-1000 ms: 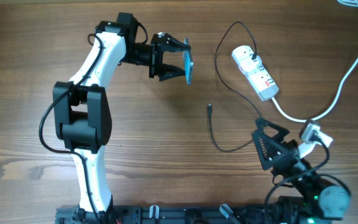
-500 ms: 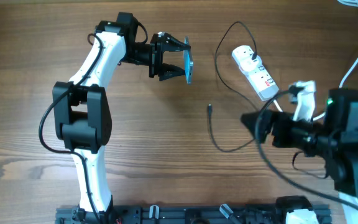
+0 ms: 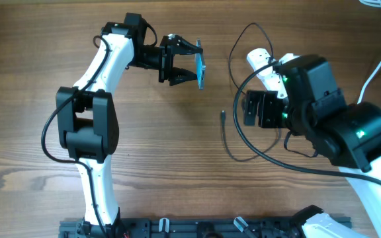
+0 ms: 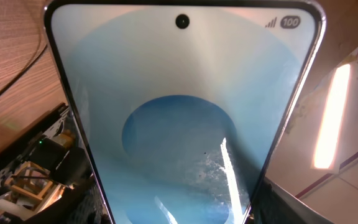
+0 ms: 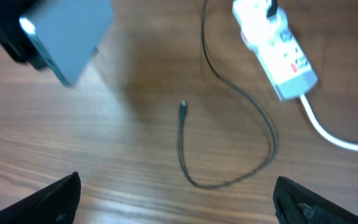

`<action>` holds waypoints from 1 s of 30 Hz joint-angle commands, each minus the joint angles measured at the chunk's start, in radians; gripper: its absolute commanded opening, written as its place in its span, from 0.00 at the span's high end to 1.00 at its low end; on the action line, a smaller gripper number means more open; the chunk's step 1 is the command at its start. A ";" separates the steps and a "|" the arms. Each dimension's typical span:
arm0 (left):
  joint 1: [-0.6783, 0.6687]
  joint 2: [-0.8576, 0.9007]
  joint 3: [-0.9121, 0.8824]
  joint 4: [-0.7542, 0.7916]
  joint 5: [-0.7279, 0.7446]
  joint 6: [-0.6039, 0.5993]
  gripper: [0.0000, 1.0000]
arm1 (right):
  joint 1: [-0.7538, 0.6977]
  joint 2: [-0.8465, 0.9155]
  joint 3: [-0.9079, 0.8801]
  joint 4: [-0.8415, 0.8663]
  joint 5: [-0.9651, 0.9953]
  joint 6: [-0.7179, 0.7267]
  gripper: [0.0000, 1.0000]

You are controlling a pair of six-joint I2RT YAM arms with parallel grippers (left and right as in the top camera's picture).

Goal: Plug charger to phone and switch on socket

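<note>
My left gripper (image 3: 189,63) is shut on the phone (image 3: 200,68), holding it on edge above the table at the back middle. In the left wrist view the phone's cyan screen (image 4: 185,118) fills the frame. In the right wrist view its grey back (image 5: 70,40) shows at the upper left. The charger cable (image 3: 229,142) lies looped on the table, its connector tip (image 3: 223,115) free, its plug in the socket (image 3: 260,58). In the right wrist view the tip (image 5: 183,106) and the socket (image 5: 278,50) lie ahead. My right gripper (image 5: 176,199) is open and empty, raised above the cable loop.
The socket's thick white cord (image 5: 334,134) runs off to the right. My right arm (image 3: 329,125) hangs over the right half of the table and covers part of the socket in the overhead view. The left arm (image 3: 91,125) reaches across the left side.
My right arm has risen from the front right and swung left and back, over the socket and cable. The left arm and the phone have not moved.
</note>
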 commanded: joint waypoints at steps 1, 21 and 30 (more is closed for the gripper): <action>0.008 -0.044 0.020 -0.001 0.048 0.002 0.34 | 0.007 -0.005 0.067 0.017 -0.130 -0.153 0.00; 0.008 -0.044 0.020 0.000 0.048 -0.025 0.34 | 0.364 0.266 0.207 0.121 0.273 0.059 0.01; 0.008 -0.044 0.020 -0.001 0.048 -0.025 0.33 | 0.364 0.399 0.207 0.172 0.294 0.204 0.01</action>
